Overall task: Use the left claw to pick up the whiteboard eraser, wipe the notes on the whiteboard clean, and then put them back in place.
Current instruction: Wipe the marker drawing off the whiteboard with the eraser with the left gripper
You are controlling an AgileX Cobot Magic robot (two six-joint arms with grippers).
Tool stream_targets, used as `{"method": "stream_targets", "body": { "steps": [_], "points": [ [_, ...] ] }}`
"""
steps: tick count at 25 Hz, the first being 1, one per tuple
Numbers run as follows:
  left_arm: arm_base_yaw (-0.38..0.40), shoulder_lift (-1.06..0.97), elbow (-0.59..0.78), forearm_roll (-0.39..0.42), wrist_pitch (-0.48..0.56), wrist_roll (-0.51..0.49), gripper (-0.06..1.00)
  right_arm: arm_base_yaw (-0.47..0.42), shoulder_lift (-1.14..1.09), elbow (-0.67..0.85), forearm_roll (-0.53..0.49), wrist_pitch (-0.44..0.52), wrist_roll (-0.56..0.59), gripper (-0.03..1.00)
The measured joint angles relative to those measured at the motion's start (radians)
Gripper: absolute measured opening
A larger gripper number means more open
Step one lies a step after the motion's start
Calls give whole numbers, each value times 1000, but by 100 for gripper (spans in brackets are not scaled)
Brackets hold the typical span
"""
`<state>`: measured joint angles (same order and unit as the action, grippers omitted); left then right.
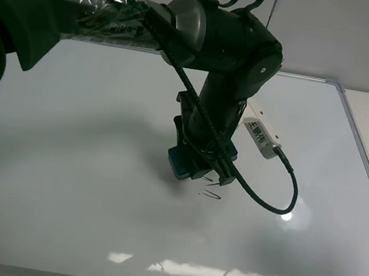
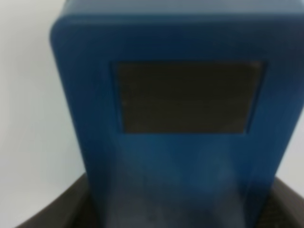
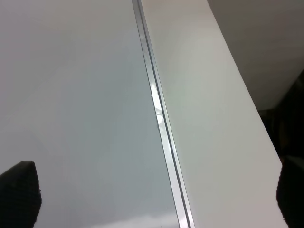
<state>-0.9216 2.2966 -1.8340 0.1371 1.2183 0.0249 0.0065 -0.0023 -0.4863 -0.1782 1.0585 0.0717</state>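
While the left claw [image 1: 198, 162] points down near the middle of the whiteboard [image 1: 63, 161], its two jaws are squeezed tight on the blue eraser [image 1: 179, 163]. The eraser is down low at the board. I cannot tell if it is touching the board. The black marks [image 1: 210, 192] are just beside the eraser, on the side nearer the front edge of the board. From the left wrist, the eraser fills almost the whole view, and one dark square patch [image 2: 187, 97] shows on its top. A small white box [image 1: 261, 134] with a black cable [image 1: 279, 201] hangs on the arm. The right claw [image 3: 154, 194] is over the silver edge [image 3: 159, 118] of the board, with its jaws wide apart and holding nothing.
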Motion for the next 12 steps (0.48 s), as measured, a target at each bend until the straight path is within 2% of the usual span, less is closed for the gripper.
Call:
{"method": "stream_targets", "body": {
  "steps": [4, 12],
  "points": [
    [22, 58, -58, -33, 0, 0, 55, 0, 0, 0, 0, 0, 0, 99],
    [24, 156, -223, -43, -2, -1, 55, 0, 0, 0, 0, 0, 0, 99]
  ]
}}
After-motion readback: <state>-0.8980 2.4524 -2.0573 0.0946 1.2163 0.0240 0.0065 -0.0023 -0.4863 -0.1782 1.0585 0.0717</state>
